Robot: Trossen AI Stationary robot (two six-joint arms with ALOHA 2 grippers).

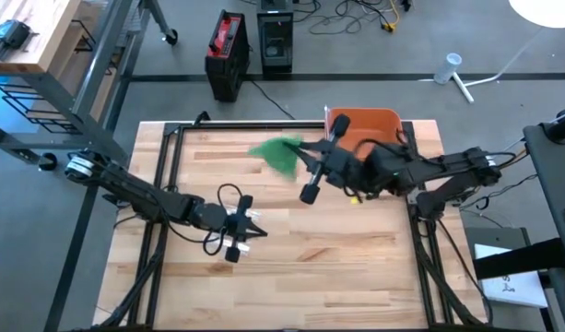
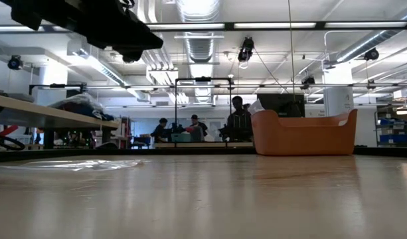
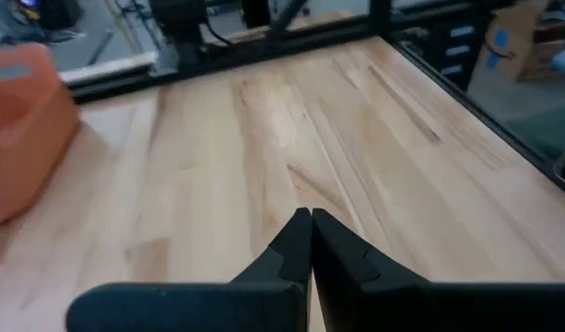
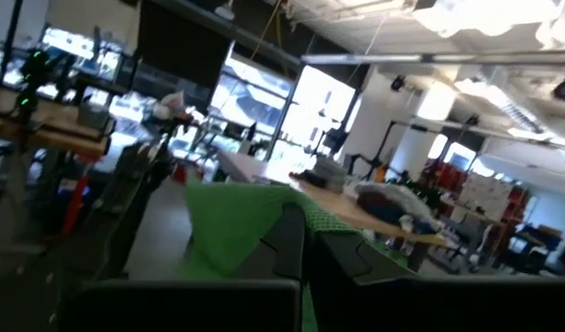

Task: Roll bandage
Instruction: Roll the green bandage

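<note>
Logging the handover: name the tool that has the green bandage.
The right tool, raised beside the orange bin, is shut on the green bandage. The left tool is shut and empty.

Tabletop (image 1: 291, 249): pale wood planks with visible grain, smooth, with a soft sheen that mirrors the ceiling lights in the low view. Bandage (image 1: 280, 155): thin green cloth, matt and crumpled, pinched in my right gripper (image 1: 309, 164) near the far edge. Basket (image 1: 370, 124): orange plastic, smooth, slightly glossy, at the far right corner. My left gripper (image 3: 311, 218): dark matt plastic fingers with stepped inner faces.
</note>
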